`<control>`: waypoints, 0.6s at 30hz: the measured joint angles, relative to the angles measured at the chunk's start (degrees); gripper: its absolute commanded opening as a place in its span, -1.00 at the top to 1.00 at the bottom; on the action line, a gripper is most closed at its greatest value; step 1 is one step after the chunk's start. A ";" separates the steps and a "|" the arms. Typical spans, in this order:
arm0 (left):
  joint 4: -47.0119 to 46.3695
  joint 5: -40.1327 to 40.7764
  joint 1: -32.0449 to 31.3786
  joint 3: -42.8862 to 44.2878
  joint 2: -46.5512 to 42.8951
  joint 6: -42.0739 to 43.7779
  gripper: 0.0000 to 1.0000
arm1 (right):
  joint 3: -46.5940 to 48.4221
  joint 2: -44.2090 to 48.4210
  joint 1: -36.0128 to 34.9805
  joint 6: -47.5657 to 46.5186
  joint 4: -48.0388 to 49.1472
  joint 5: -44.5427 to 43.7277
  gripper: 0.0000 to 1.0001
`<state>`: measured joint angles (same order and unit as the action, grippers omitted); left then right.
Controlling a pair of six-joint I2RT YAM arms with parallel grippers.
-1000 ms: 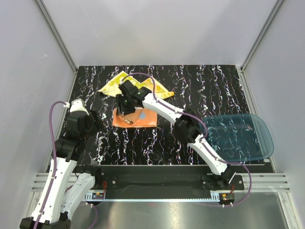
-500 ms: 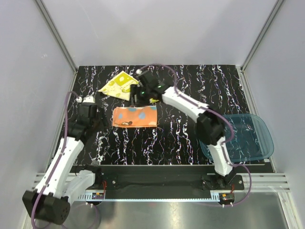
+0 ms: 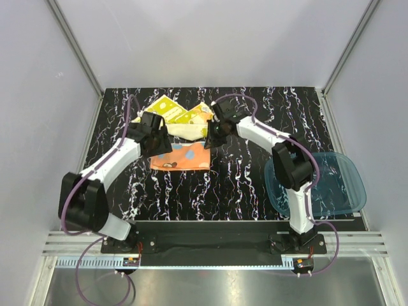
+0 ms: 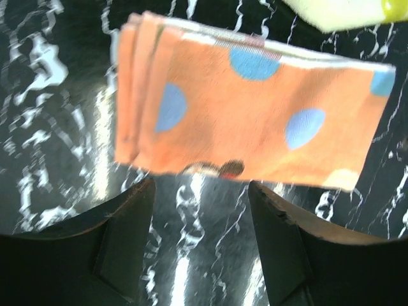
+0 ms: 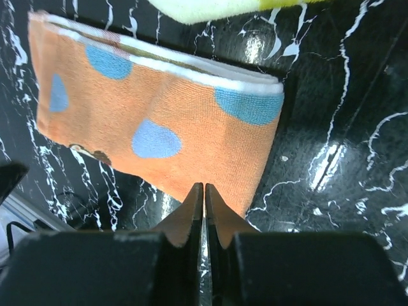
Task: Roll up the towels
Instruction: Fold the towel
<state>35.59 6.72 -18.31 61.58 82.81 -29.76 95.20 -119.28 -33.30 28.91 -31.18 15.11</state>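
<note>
orange towel [image 3: 180,156]: folded flat on the black marbled bench [image 3: 242,185], between the two hands. its left end is just beyond the left hand [image 4: 201,188], its right end at the tips of the right hand [image 5: 204,189].
yellow towel [image 3: 178,115]: rumpled, just behind the orange towel, between the two arms.
blue tray [image 3: 331,185]: far right, well apart from both towels.
left hand: fingers spread wide, holding nothing, over bare bench.
right hand: fingers pressed together, tips at the orange towel's edge; whether cloth is caught cannot be told.
</note>
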 measured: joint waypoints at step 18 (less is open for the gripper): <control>-3.69 4.44 2.45 4.59 20.26 -0.24 -0.26 | -18.49 0.66 -0.13 3.69 13.90 7.28 1.00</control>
<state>31.90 11.16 -15.86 66.17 103.07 -30.00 76.71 -118.63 -33.43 32.60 -17.28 22.39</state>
